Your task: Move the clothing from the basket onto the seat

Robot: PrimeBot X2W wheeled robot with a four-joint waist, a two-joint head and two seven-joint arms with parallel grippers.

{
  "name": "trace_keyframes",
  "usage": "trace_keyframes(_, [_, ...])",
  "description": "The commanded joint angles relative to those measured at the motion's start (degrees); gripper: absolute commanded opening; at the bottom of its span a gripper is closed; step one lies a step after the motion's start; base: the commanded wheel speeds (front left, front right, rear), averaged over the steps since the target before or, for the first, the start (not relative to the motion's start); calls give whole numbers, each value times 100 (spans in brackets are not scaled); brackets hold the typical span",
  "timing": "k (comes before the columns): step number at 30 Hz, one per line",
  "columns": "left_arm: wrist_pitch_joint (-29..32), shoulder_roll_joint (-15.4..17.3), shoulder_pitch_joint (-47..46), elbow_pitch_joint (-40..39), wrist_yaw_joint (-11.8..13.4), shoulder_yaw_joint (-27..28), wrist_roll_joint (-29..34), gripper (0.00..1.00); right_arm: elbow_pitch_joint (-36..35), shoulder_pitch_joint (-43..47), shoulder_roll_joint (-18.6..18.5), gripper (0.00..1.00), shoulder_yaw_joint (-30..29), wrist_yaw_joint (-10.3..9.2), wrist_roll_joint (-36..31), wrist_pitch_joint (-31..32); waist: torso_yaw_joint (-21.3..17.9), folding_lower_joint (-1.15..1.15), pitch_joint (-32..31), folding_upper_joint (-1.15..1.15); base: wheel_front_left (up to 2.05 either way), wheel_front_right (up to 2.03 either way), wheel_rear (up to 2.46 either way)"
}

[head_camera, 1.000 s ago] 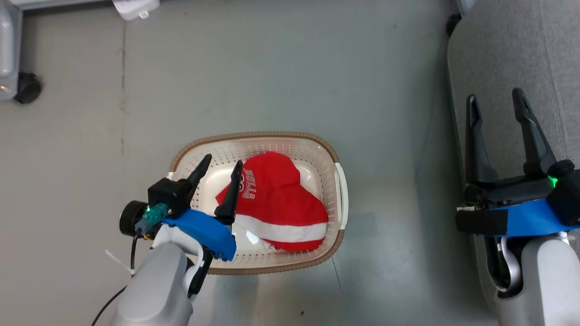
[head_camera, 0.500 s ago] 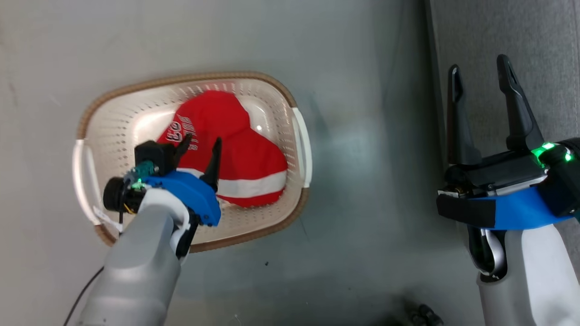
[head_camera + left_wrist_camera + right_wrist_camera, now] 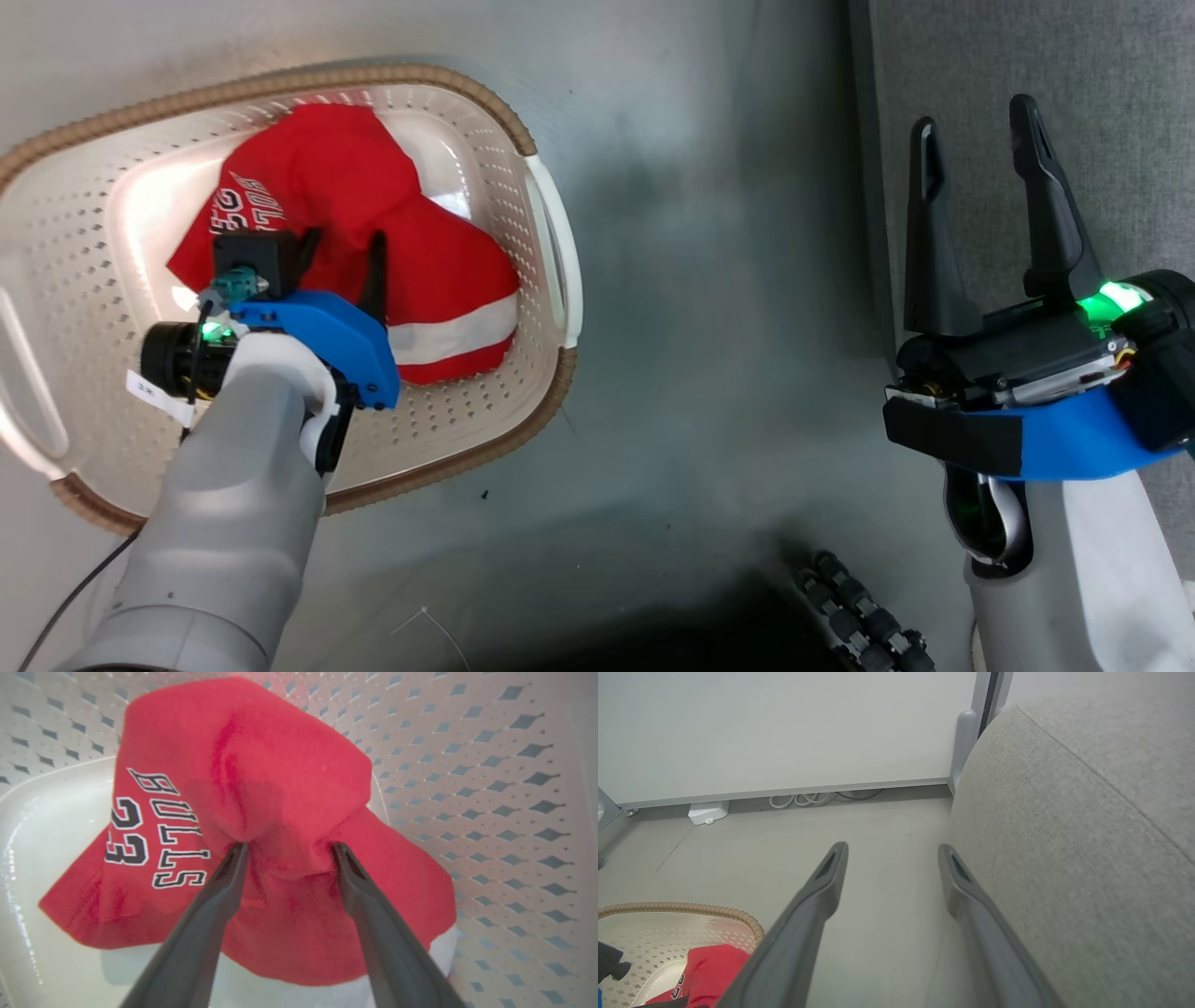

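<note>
The clothing, a red garment with a white stripe along its near hem, lies crumpled in the middle of the basket. The basket is a cream perforated tub with a brown woven-look rim, and it stands on the grey floor at the left. No garment lies on the visible part of the seat, the grey upholstered cushion at the far right, well apart from the basket.

The step in hand looks like the pick-up. The left gripper is down inside the basket with its 2 dark fingers spread wide. The left wrist view shows both fingertips pressed into the cloth, with a raised fold bunched between them; nothing is clamped yet. The right gripper hangs by the seat's left edge, its fingers equally wide and empty.

The next move, I judge, calls for closing the left fingers on that fold and lifting until the hem clears the rim. The garment would then go right, across the floor gap, to the seat. The soft fabric might slip from a thin pinch.

Readable writing: "BULLS" beside "23" in black-and-white letters, lying sideways on the garment's left part in the wrist view. No other label is legible.
</note>
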Motion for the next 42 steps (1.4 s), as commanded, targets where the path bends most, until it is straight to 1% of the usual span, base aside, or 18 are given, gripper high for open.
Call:
trace_keyframes(1, [16, 61, -129, 63, 72, 25, -2, 100, -23, -8, 24, 100, 31, -4, 52, -65, -117, -1, 156, 0, 0, 0, 0])
trace_keyframes(7, [35, 113, -259, 169, 157, 39, -61, 100, -8, 27, 24, 100, 48, -4, 104, -89, -208, -1, 310, 0, 0, 0, 0])
trace_keyframes(11, [109, 99, -298, 246, 294, 7, -65, 100, 3, 97, 24, 100, 54, -4, 147, -102, -215, -1, 333, 0, 0, 0, 0])
trace_keyframes(12, [121, 90, -303, 259, 309, -6, -61, 83, 0, 105, 24, 100, 54, -4, 148, -104, -214, -1, 338, 0, 0, 0, 0])
trace_keyframes(13, [121, 83, -311, 268, 319, -24, -47, 22, 1, 122, 24, 100, 52, -4, 147, -104, -211, -1, 344, 0, 0, 0, 0])
trace_keyframes(14, [113, 78, -320, 274, 304, -41, -43, 0, 3, 134, 24, 100, 51, -4, 152, -106, -207, -1, 349, 0, 0, 0, 0])
trace_keyframes(25, [66, 58, -358, 328, 215, -134, -95, 0, 33, 13, 25, 100, 76, -4, 227, -108, -184, -1, 337, 0, 0, 0, 0])
trace_keyframes(30, [-2, 59, -259, 332, 158, -160, -104, 0, 92, -69, 25, 100, 85, -4, 217, -97, -139, -1, 112, 0, 0, 0, 0])
trace_keyframes(34, [-58, -5, -80, 330, 89, -190, -155, 0, 223, -67, 23, 100, 47, -4, 123, -97, 1, -1, -332, 0, 0, 0, 0])
trace_keyframes(37, [-72, -60, 97, 304, 12, -238, -183, 0, 358, 3, 22, 100, 3, -4, 12, -97, 166, -1, -790, 0, 0, 0, 0])
trace_keyframes(42, [-104, -127, 561, 146, -116, -422, -194, 0, 727, 320, 17, 100, -47, -4, -186, -75, 558, -1, -1835, 0, 0, 0, 0])
